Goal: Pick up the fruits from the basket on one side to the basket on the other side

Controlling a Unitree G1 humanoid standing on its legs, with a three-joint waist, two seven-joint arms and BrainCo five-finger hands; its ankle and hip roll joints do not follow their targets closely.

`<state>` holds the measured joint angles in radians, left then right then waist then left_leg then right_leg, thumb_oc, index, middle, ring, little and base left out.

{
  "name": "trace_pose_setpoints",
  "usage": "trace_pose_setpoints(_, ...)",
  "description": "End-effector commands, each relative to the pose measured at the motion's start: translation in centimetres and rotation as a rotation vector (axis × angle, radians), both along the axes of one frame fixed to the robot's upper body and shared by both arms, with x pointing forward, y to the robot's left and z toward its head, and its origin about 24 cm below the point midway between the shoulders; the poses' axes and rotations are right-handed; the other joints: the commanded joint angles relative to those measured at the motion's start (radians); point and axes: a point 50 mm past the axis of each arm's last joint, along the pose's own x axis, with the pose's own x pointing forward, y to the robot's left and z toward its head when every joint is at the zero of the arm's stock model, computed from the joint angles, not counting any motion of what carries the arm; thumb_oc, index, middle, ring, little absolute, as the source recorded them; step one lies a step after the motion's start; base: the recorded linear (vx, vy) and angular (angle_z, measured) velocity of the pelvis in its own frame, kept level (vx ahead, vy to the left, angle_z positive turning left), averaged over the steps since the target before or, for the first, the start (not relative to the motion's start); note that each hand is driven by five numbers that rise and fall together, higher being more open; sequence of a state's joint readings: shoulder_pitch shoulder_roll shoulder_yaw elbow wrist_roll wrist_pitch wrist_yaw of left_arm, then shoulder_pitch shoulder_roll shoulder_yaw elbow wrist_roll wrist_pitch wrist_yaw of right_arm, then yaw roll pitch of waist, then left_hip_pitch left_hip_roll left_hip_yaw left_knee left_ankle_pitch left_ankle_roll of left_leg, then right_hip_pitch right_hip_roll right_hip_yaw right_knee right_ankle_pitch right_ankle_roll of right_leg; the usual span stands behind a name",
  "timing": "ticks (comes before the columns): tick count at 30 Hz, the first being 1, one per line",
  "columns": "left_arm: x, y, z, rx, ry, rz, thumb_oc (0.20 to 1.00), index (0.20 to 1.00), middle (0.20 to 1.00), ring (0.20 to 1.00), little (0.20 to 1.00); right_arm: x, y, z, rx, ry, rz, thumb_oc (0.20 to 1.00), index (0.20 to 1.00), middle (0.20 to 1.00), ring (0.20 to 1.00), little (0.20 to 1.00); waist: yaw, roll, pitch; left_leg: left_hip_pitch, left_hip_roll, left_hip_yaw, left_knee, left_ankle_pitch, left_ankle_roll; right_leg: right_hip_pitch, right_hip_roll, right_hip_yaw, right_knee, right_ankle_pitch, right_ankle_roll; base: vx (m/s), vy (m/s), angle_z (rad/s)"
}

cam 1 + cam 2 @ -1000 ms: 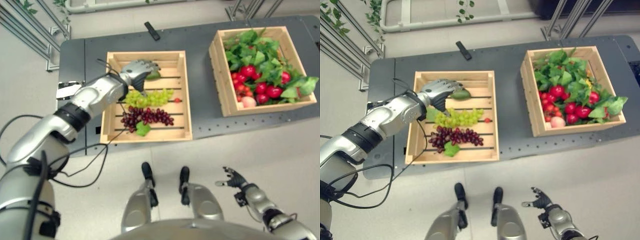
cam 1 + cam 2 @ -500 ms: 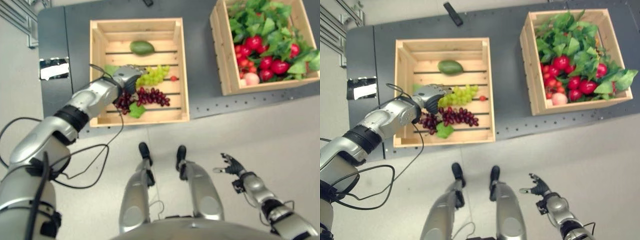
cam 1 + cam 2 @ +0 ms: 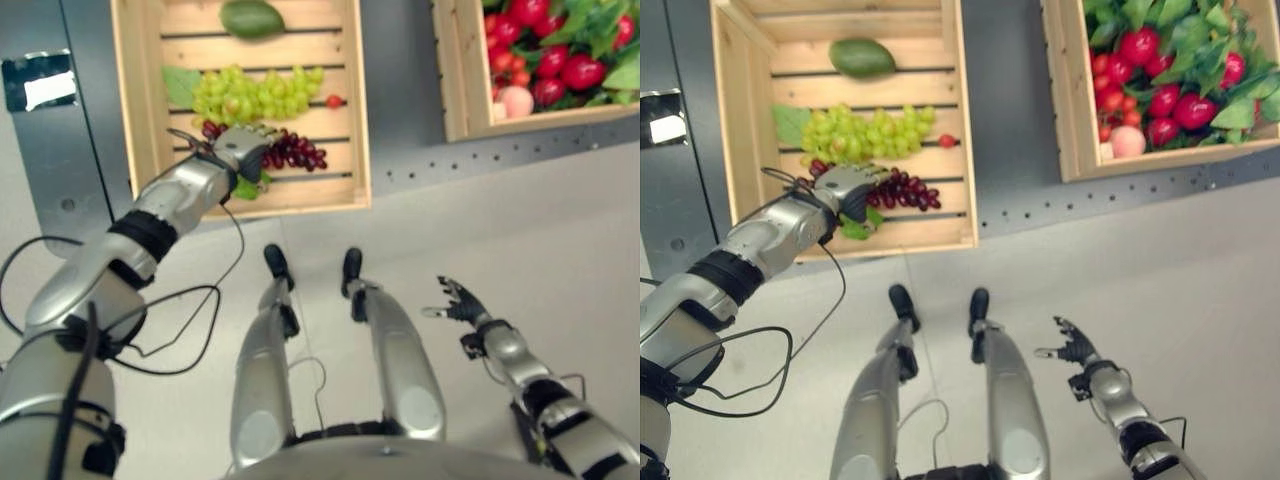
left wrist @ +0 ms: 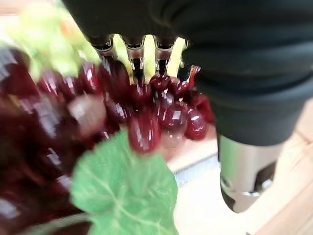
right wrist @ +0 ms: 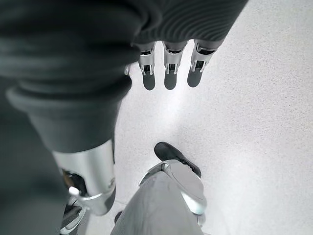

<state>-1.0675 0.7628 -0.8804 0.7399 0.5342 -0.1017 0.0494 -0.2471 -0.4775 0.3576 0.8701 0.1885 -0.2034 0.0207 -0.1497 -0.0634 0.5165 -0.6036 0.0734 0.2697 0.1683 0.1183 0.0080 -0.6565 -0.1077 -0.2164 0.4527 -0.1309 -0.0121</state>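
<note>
I get even, bright overhead light; shadows stay soft. Glare flares off the small white-labelled patch [image 3: 36, 82] on the dark grey metal table [image 3: 398, 90]. Close up, the dark red grape bunch [image 4: 98, 112] blurs heavily.

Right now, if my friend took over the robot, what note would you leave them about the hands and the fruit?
Left hand: down on the bunch of dark red grapes in the left wooden crate, fingers among the grapes; a firm grip cannot be confirmed.
Right hand: idle, open, over the floor at about table-top height.
In the left crate too: the bunch of green grapes, the green mango, a small red fruit.
Right wooden crate: red fruits and green leaves.
Done: nothing lifted out yet.
Left: grip the red grapes, carry them to the right crate, then move the rest.
</note>
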Motion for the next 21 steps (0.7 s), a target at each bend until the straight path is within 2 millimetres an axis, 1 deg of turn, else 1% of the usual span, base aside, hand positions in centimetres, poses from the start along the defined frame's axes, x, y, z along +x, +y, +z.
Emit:
trace_pose_setpoints(1, 0.3, 0.9, 0.8, -0.008, -0.017, 0.052, 1.0, 1.0, 1.0, 1.0, 1.0, 0.5, -1.5, 1.6, -0.035, -0.079, -0.015, 1.0, 1.0, 1.0, 1.0, 1.0, -0.005, -0.003, 0.003, -0.002, 0.005, -0.004, 0.178, -0.225, -0.021, 0.037, 0.029, 0.009, -0.231, 0.145, 0.12, 0.0, 0.0, 0.0)
trace_pose_setpoints(4, 0.2, 1.2, 0.8, -0.021, -0.028, 0.058, 1.0, 1.0, 1.0, 1.0, 1.0, 1.3, -1.0, 2.6, -0.029, -0.131, 0.007, 1.0, 1.0, 1.0, 1.0, 1.0, -0.005, -0.003, 0.004, -0.05, 0.006, -0.004, 0.177, -0.218, -0.022, -0.015, 0.028, 0.01, -0.225, 0.15, 0.122, -0.03, -0.01, -0.06)
trace_pose_setpoints(6, 0.2, 1.3, 0.8, -0.027, -0.031, 0.06, 1.0, 1.0, 1.0, 1.0, 1.0, 1.4, -0.9, 2.7, -0.024, -0.137, 0.01, 1.0, 1.0, 1.0, 1.0, 1.0, -0.006, -0.004, 0.004, -0.067, 0.006, -0.003, 0.184, -0.218, -0.021, -0.032, 0.028, 0.011, -0.221, 0.151, 0.121, 0.0, 0.0, 0.0)
trace_pose_setpoints(7, 0.1, 1.7, 0.8, -0.031, -0.04, 0.07, 1.0, 1.0, 1.0, 1.0, 1.0, 1.5, -0.5, 2.9, -0.018, -0.151, 0.023, 1.0, 1.0, 1.0, 1.0, 1.0, -0.007, -0.009, 0.004, -0.086, 0.008, -0.003, 0.189, -0.219, -0.02, -0.053, 0.031, 0.012, -0.217, 0.151, 0.119, 0.0, 0.0, 0.0)
trace_pose_setpoints(13, -0.1, 2.8, 1.2, -0.028, -0.072, 0.097, 1.0, 1.0, 1.0, 1.0, 1.0, 1.4, -0.2, 3.2, -0.003, -0.174, 0.041, 1.0, 1.0, 1.0, 1.0, 1.0, -0.018, -0.018, 0.004, -0.131, 0.009, -0.009, 0.196, -0.22, -0.021, -0.095, 0.032, 0.013, -0.212, 0.154, 0.117, 0.0, -0.017, 0.0)
trace_pose_setpoints(17, -0.2, 3.8, 1.4, -0.026, -0.087, 0.131, 1.0, 1.0, 1.0, 1.0, 1.0, 1.5, 0.1, 3.3, 0.008, -0.182, 0.05, 1.0, 1.0, 1.0, 1.0, 1.0, -0.023, -0.028, 0.004, -0.154, 0.012, -0.008, 0.199, -0.22, -0.021, -0.122, 0.035, 0.016, -0.215, 0.159, 0.12, 0.0, 0.0, 0.0)
trace_pose_setpoints(18, -0.2, 3.7, 1.7, -0.028, -0.101, 0.124, 1.0, 1.0, 1.0, 1.0, 1.0, 1.4, 0.0, 3.4, 0.015, -0.188, 0.044, 1.0, 1.0, 1.0, 1.0, 1.0, -0.022, -0.027, 0.004, -0.161, 0.012, -0.009, 0.201, -0.221, -0.02, -0.129, 0.033, 0.016, -0.212, 0.159, 0.12, 0.0, 0.0, 0.0)
trace_pose_setpoints(19, -0.3, 3.9, 1.9, -0.023, -0.107, 0.127, 0.561, 0.561, 0.561, 0.561, 0.561, 1.5, 0.0, 3.5, 0.018, -0.194, 0.042, 1.0, 1.0, 1.0, 1.0, 1.0, -0.022, -0.024, 0.004, -0.174, 0.011, -0.009, 0.204, -0.221, -0.02, -0.139, 0.031, 0.014, -0.21, 0.157, 0.12, 0.0, 0.0, 0.0)
trace_pose_setpoints(21, -0.4, 4.0, 1.9, -0.021, -0.112, 0.131, 0.219, 0.219, 0.219, 0.219, 0.219, 1.6, 0.1, 3.7, 0.024, -0.204, 0.041, 1.0, 1.0, 1.0, 1.0, 1.0, -0.023, -0.025, 0.004, -0.181, 0.011, -0.012, 0.207, -0.222, -0.019, -0.145, 0.03, 0.013, -0.209, 0.157, 0.12, 0.0, 0.0, 0.0)
